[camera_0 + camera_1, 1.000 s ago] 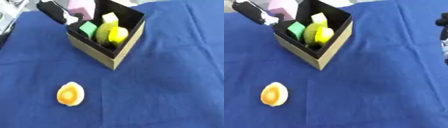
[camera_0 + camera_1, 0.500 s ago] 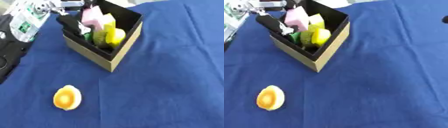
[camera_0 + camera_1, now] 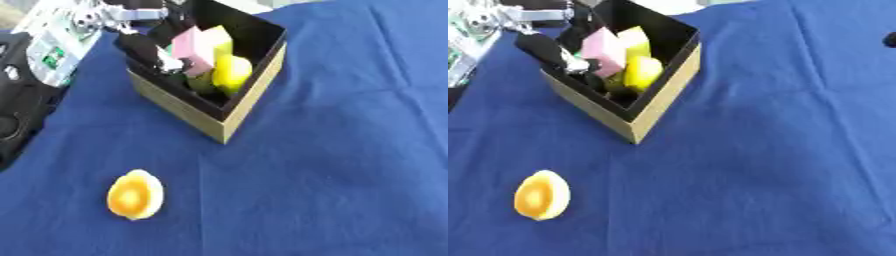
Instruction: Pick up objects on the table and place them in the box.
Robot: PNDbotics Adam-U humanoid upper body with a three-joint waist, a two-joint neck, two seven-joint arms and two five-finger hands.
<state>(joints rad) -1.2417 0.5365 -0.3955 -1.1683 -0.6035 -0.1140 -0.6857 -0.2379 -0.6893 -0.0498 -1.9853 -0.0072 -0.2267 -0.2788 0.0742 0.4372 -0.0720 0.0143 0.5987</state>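
Observation:
The box, tan outside and black inside, stands at the upper left on the blue cloth. My left hand reaches over its near-left wall from the upper left, its fingers curled on a pink block that is held up near the rim of the box. Beside the block lie a yellow round thing, a yellow block and something green. An orange-yellow oval thing lies on the cloth at the lower left, well apart from the hand. Of my right hand only a dark bit shows at the right edge.
My left forearm, silver with a green patch, crosses the upper left corner, and my black body fills the left edge. The blue cloth covers the table, with folds across its right half.
My left hand has lowered the pink block from above the box down to near its rim. The whole picture has shifted to the left, so the camera has moved.

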